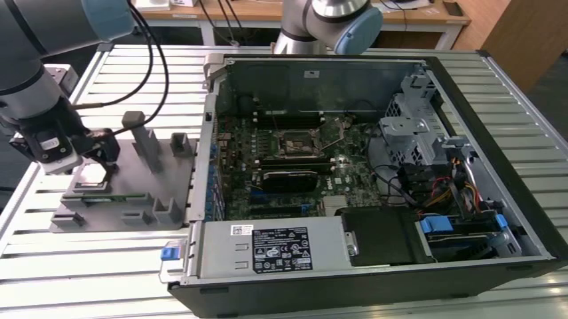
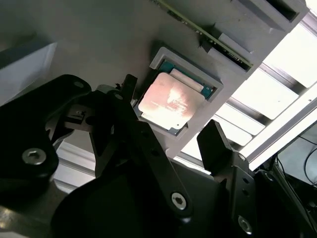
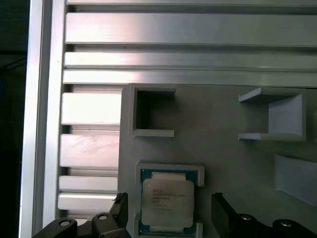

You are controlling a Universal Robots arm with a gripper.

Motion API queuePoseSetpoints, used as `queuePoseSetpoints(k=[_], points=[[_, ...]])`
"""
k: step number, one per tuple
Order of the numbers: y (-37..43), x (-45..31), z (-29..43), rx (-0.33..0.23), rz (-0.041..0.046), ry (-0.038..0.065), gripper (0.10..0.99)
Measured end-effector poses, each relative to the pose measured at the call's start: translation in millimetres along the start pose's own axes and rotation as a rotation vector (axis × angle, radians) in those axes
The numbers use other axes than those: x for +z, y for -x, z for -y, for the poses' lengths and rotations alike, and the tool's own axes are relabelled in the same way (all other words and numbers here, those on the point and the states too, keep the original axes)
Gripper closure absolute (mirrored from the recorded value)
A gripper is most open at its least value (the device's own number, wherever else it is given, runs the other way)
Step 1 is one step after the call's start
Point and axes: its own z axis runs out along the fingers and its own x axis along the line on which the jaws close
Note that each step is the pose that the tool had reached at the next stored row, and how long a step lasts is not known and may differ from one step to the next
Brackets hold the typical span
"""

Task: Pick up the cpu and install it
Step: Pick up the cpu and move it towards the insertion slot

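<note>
1. Cpu [image 3: 167,203] lies flat, silvery top up, in a shallow grey nest [image 3: 199,173]. It sits between the two black fingers [image 3: 221,210] of the gripper [image 1: 93,165]. The jaws are spread, one on each side, with a gap on both sides, and nothing is grasped.
2. In the exterior view, the gripper hangs over a grey fixture plate [image 1: 133,199] at the middle left of the frame.
3. An upright grey post [image 1: 140,143] stands on the plate, near the gripper on the exterior view's right.
4. The open computer case [image 1: 497,133] takes up the centre and right. Its motherboard socket [image 1: 297,141] is well apart from the cpu, and the case wall stands between them.
5. The first wrist view adds two open-sided pockets [image 3: 151,111] near the nest and the slatted table [image 3: 89,148] beside the plate.
6. The second wrist view adds a green-edged board [image 2: 218,42] on edge in a slot near the nest.
</note>
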Motion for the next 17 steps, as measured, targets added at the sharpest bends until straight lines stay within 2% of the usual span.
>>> queuePoseSetpoints(k=[11,17], points=[[-1.8,12.1,-0.9,0.001,-0.0001,0.0,0.325],[-1.8,13.2,0.2,0.001,0.0,0.0,0.325]])
